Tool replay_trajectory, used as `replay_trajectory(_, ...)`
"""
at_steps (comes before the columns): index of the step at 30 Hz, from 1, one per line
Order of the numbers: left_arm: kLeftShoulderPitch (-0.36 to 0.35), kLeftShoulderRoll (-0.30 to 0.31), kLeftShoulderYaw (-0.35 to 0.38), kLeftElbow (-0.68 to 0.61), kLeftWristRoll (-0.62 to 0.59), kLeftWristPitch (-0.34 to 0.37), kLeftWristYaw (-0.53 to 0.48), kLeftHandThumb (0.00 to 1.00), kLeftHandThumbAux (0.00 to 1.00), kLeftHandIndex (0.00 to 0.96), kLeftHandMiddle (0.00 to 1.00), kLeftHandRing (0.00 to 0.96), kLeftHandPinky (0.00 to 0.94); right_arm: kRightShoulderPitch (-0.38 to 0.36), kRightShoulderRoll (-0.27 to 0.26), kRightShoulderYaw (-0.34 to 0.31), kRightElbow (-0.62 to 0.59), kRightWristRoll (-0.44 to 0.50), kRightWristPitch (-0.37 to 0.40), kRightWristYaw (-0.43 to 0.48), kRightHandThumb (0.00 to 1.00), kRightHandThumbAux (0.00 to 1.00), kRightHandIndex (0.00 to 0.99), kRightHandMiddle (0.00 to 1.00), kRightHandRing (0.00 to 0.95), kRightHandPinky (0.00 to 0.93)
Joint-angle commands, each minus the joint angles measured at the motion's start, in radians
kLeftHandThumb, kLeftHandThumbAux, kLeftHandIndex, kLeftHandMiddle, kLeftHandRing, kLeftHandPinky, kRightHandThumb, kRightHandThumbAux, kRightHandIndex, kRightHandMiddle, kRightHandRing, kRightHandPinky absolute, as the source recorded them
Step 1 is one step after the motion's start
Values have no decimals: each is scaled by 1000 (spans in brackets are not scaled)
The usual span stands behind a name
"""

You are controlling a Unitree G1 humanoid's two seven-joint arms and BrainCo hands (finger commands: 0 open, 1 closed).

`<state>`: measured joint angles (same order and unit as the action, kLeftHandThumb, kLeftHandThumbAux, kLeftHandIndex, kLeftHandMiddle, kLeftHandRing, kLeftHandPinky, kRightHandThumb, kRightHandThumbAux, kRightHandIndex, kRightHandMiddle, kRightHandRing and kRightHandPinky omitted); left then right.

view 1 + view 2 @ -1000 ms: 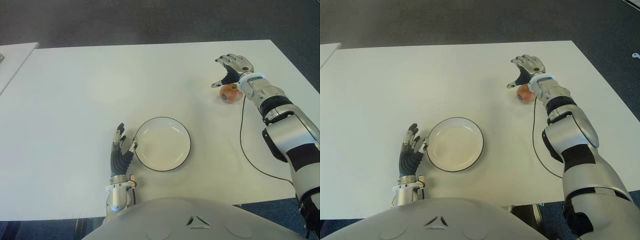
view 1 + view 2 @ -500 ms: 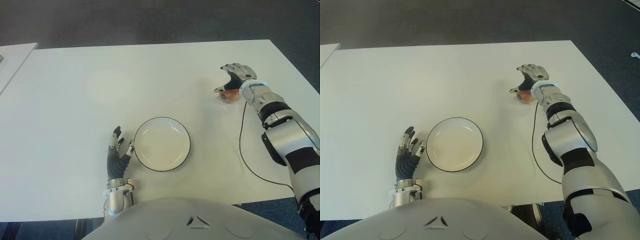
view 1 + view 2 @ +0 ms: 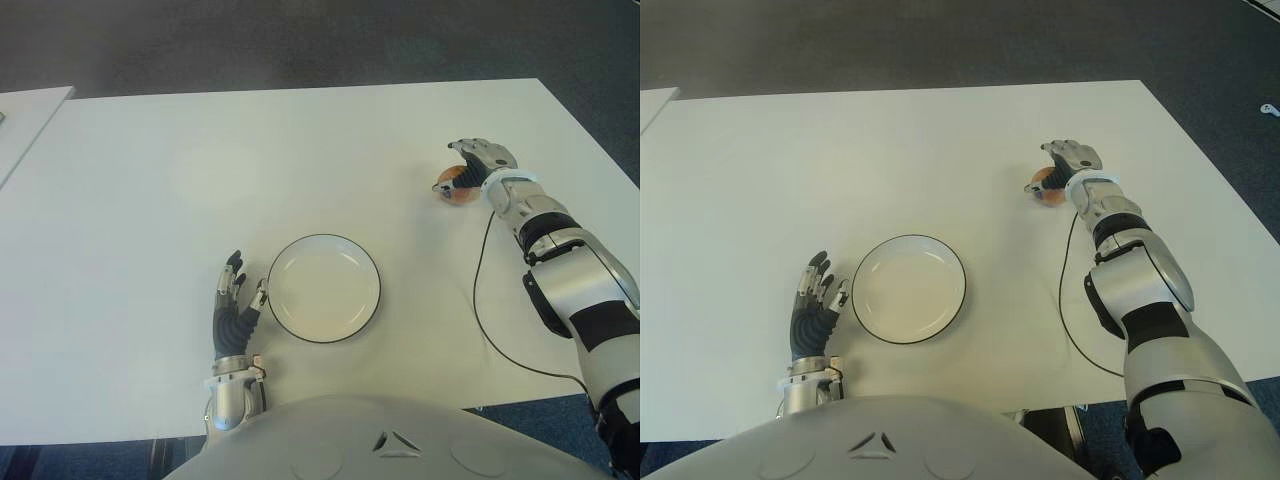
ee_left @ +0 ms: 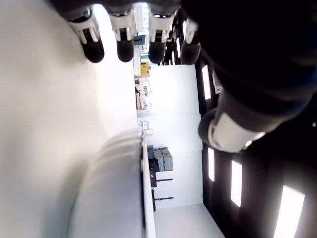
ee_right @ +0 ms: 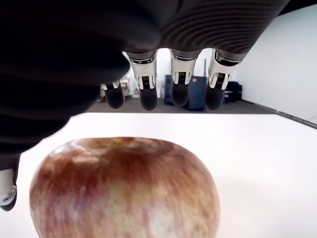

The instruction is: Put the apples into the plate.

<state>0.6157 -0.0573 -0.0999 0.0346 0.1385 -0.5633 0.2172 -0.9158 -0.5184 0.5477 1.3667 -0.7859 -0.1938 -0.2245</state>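
A red-yellow apple (image 3: pixel 458 188) sits on the white table (image 3: pixel 200 200) at the far right. My right hand (image 3: pixel 478 158) is cupped over it from above. In the right wrist view the apple (image 5: pixel 124 188) lies just under the palm, and the fingertips (image 5: pixel 181 84) reach past it without closing on it. A white plate (image 3: pixel 325 290) with a dark rim stands near the front middle and holds nothing. My left hand (image 3: pixel 233 305) shows just left of the plate, fingers spread, holding nothing.
A thin black cable (image 3: pixel 478 300) runs from my right wrist across the table toward the front edge. Part of a second white table (image 3: pixel 25 115) shows at the far left. Dark floor lies beyond the far edge.
My right hand has dropped from above and behind the apple to sit low over it, fingers curving around. My left hand slid slightly back toward the front edge.
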Motion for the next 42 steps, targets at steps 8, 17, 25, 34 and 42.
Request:
replay_trajectory(8, 17, 15, 29, 26, -22, -2, -19, 0, 654, 115, 44, 33, 52, 51, 15, -16, 8, 21, 33, 18, 138, 502, 2, 33, 20, 48)
replay_trajectory(17, 2, 36, 59, 88, -61, -41, -58, 0, 593, 124, 43, 32, 56, 85, 14, -23, 10, 26, 51, 11, 143, 520, 2, 34, 24, 51)
replay_trajectory(25, -7, 40, 79, 131, -93, -78, -82, 3, 519, 115, 32, 21, 52, 102, 25, -27, 10, 36, 61, 8, 148, 539, 0, 40, 30, 54)
replay_trajectory(34, -6, 45, 107, 169, -91, -126, -90, 0, 486, 111, 39, 26, 61, 126, 46, -29, 14, 48, 74, 9, 140, 553, 1, 47, 38, 59)
replay_trajectory(42, 14, 44, 129, 165, -29, -152, -56, 0, 491, 103, 49, 50, 93, 170, 70, -38, 24, 54, 89, -15, 190, 529, 6, 51, 36, 58)
